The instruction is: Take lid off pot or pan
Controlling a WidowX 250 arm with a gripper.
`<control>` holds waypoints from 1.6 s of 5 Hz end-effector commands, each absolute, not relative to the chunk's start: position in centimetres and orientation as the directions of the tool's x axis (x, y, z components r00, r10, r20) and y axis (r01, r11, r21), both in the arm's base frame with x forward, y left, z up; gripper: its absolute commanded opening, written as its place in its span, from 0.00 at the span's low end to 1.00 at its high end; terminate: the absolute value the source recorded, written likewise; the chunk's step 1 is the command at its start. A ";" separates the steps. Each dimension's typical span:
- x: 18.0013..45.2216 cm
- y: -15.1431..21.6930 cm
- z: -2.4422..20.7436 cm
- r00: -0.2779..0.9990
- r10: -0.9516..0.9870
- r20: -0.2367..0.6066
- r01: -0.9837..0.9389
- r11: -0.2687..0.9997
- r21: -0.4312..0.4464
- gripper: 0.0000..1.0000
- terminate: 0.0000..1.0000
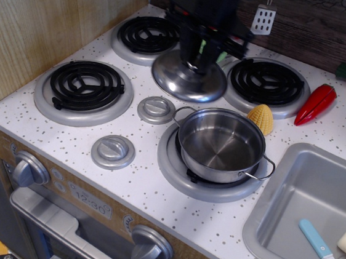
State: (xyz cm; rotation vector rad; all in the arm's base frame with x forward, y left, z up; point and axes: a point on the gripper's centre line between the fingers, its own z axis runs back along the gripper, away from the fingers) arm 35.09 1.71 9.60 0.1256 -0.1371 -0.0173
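Behind the pot, toward the dark wooden back wall, the black end effector hangs over the worktop with its fingers clamped on the centre knob of the lid. That shiny domed lid is clear of the pot and sits level between the two back burners; whether it rests on the speckled surface or is held just above it I cannot tell. The pot stands open on the front burner, its bare steel inside showing, one wire loop handle pointing back left and the other front right. Just behind the pot on its right lies a yellow corn piece, touching the burner's rim or nearly so. Farther right of the pot a red pepper lies on the worktop, well apart from it. To the pot's right the grey sink basin holds a knife with a blue handle. Left of the pot are two matte grey dials, and beyond them a black coil burner.
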 end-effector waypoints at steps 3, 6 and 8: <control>40.5 5.4 6.7 0.969 -0.103 0.225 0.082 0.991 0.102 0.00 0.00; 40.6 2.7 4.5 0.972 0.021 0.235 -0.009 0.999 -0.054 1.00 0.00; 40.6 2.7 4.5 0.972 0.021 0.235 -0.009 0.999 -0.054 1.00 1.00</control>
